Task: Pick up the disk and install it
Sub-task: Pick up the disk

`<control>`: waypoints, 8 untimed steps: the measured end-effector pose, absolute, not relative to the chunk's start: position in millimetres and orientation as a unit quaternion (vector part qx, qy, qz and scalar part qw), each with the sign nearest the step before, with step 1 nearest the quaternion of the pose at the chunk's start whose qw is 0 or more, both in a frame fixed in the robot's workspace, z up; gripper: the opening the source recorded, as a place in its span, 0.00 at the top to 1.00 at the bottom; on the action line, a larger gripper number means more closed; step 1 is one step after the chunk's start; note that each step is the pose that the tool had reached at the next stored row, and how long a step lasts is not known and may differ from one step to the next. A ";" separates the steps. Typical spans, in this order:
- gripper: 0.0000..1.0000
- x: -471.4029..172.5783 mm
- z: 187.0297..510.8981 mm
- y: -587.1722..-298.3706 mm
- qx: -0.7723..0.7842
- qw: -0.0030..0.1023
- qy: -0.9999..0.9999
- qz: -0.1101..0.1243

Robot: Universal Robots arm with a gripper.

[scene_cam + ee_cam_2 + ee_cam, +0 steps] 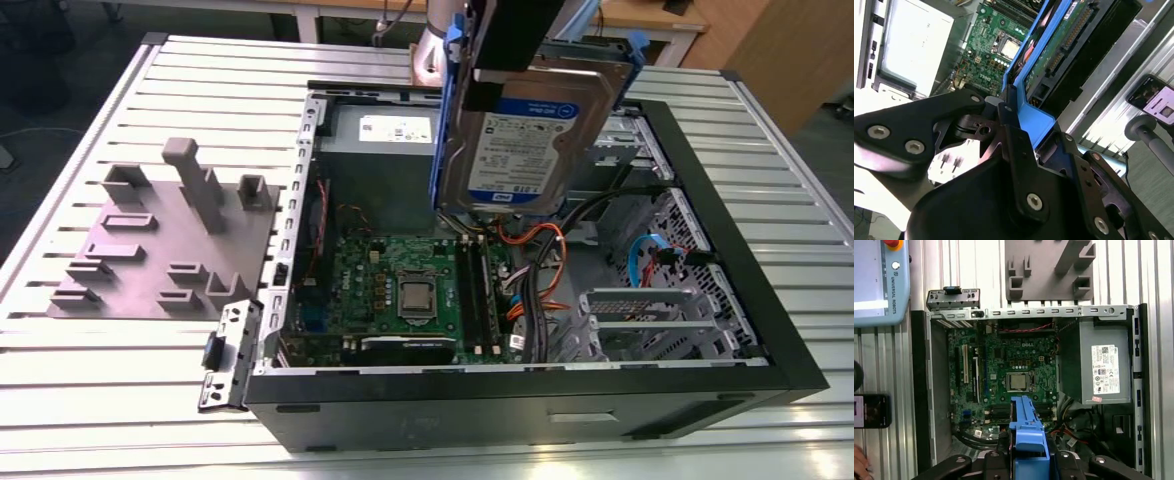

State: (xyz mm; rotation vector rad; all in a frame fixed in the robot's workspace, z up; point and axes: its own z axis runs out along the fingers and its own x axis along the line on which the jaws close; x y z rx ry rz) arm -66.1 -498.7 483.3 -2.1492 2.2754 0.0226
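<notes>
Black pincer (1014,114) is clamped on the blue carrier frame of the disk (527,130). The disk hangs nearly upright in the air above the open computer case (534,405), over the motherboard (400,285) and not touching it. I judge that this carrying needs a firm grip, slow movement, good alignment with the metal drive cage (657,322), and distance from the orange cables (538,243).

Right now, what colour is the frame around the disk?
Bright blue; the disk's frame shows best in the first wrist view.
</notes>
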 end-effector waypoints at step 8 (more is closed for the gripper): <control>0.64 -55.3 482.5 -504.3 -0.687 0.006 0.727 0.007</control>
